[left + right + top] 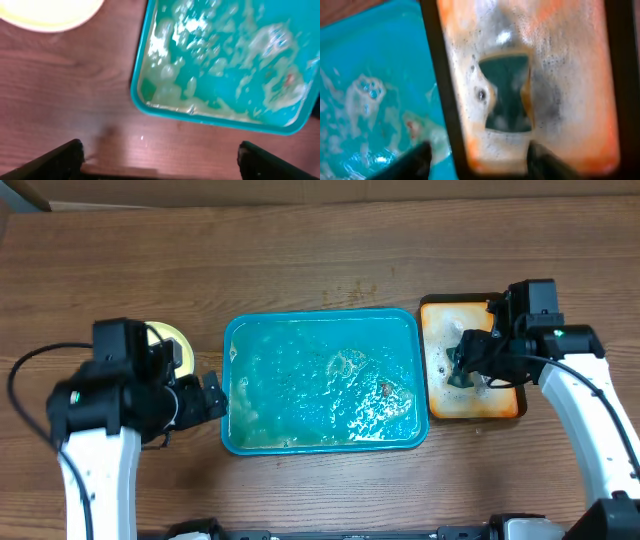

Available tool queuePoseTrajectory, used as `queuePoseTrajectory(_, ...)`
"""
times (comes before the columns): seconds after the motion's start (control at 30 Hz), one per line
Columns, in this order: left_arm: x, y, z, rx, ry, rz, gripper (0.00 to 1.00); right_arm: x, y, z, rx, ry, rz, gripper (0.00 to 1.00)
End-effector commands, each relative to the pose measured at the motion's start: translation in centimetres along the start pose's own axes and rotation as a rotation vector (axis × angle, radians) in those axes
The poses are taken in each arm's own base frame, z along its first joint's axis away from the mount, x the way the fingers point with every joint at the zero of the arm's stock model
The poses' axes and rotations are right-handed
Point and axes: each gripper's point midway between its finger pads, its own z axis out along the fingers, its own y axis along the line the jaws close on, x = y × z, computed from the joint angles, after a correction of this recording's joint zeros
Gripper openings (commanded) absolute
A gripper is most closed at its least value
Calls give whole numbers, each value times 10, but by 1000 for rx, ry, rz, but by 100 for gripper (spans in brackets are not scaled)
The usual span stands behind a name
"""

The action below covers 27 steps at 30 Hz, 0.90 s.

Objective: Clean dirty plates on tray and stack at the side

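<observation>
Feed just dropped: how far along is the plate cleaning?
Looks done: the teal tray holds only suds, and a yellow plate sits left of it, partly under the left arm; any stack beneath is hidden. In hand: nothing; left claw is open and right claw is closing, the right above the sponge in the orange tray. Left: only confirming the stack, I think.
</observation>
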Motion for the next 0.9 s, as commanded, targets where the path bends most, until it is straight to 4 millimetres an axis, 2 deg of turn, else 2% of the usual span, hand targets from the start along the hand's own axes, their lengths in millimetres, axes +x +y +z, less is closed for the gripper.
queuePoseTrajectory(0.0, 1, -4, -7, 23, -53, 32, 100, -7, -4, 14, 7, -32, -2, 25)
queuePoseTrajectory(0.03, 0, -4, -8, 24, -59, 33, 100, -10, -4, 20, 4, -39, -2, 19)
queuePoseTrajectory(0.13, 0, -4, -7, 24, -55, 32, 100, -18, -6, 35, 7, -47, -4, 17)
queuePoseTrajectory(0.33, -1, -4, -4, 21, -46, 30, 100, -15, -32, 68, 132, 1, 63, 13)
queuePoseTrajectory(0.7, -2, -4, -4, 22, -49, 31, 100, 10, -50, 122, 178, 142, 79, 13)
queuePoseTrajectory(0.87, -1, -4, -4, 22, -46, 30, 100, 10, -54, 126, 193, 146, 79, 18)
